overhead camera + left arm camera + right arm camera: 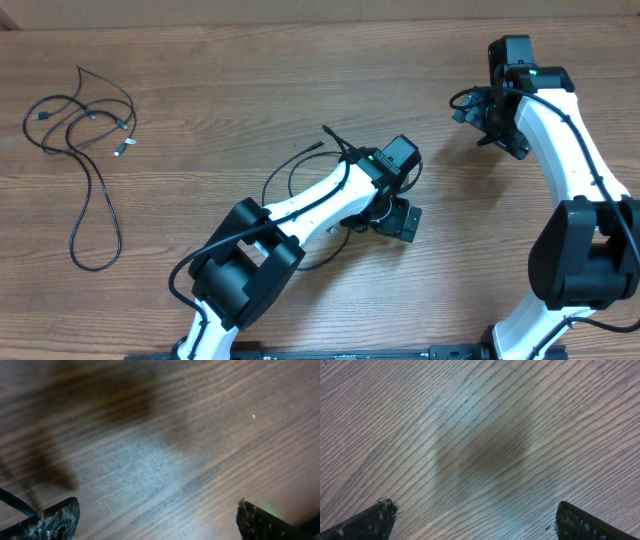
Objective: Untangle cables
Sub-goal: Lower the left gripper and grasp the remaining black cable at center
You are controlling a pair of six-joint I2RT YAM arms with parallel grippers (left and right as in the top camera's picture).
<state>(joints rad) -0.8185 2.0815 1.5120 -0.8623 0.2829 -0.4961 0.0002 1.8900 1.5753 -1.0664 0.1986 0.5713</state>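
At the near edge of the wooden table (250,80), the overhead view shows both arm bases. The left arm (300,205) reaches diagonally toward the table's middle, and the right arm (575,160) rises along the right side.

The left gripper (398,220) hangs low over a cable near the centre. A thin black arm wire (275,180) loops out beside its forearm. The left wrist camera adds what the overhead cannot: the left gripper (157,525) has its two dark fingers (55,520) at opposite lower corners of the frame. The jaws are spread wide, with only blurred, shadowed wood grain between them. A dark strand crosses the corner by the left-hand finger; what it belongs to cannot be told from that view.

Farther back and to the right, the right gripper (490,128) points leftward over empty wood. In its own wrist view the right gripper (475,522) is likewise fully spread. Its fingers (370,520) frame sharp grain and a soft shadow, and it grips nothing.

The overhead view shows cable. One bunch lies at the far left of the table, well apart from both grippers, as a loose knot of thin black cords with small plug ends; another cable lies under and around the left gripper. One long loop trails from the knot toward the near side. The right wrist camera sees none.
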